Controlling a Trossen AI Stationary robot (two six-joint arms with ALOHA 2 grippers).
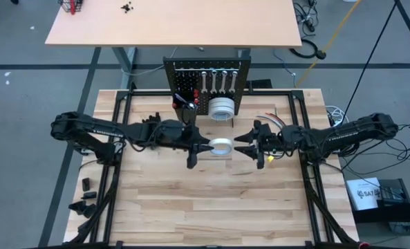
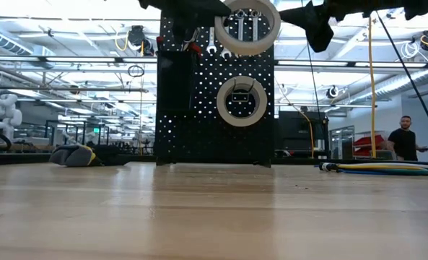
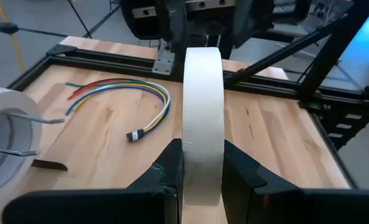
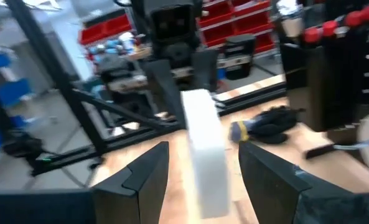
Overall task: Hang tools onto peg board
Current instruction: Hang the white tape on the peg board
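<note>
High view: the left gripper [image 1: 203,146] holds a white tape roll [image 1: 221,146] above mid-table, in front of the peg board [image 1: 206,86]; several rolls already hang on the board. The right gripper [image 1: 245,146] faces the held roll from the other side.

Low view: the held roll [image 2: 247,26] hangs high, above the hung rolls [image 2: 241,100].

Left wrist view: the left fingers [image 3: 172,168] are closed on the roll's flat sides, roll on edge; loose cables [image 3: 119,93] lie beyond.

Right wrist view: the right fingers [image 4: 140,171] stand spread to either side of the roll [image 4: 206,146], apparently not pinching it.

Judgement: the roll's hole should be aligned squarely with a free hook before release.
</note>
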